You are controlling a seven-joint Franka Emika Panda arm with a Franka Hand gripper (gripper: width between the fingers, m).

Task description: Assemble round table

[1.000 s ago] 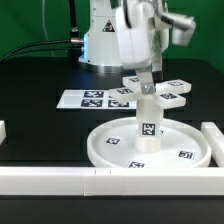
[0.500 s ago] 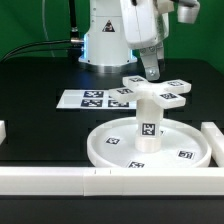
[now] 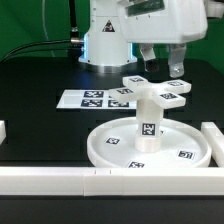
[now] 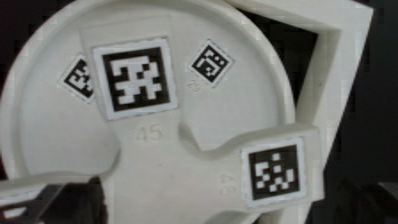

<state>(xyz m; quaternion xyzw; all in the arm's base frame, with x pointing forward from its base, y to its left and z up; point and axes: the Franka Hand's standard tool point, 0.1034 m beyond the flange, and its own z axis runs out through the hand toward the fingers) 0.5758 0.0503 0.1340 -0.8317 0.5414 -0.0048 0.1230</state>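
Exterior view shows the gripper lifted clear, fingers apart and empty, above the round table standing near the front border blocks, a light, rigid, slick plastic piece best gripped by its leg.

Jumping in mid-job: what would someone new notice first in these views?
The white round disc lies near the exterior view's front, the short leg upright in its hub with the cross-shaped foot on top. The claw hangs above, apart from them, jaws spread. The marker board lies flat behind, to the exterior view's left.
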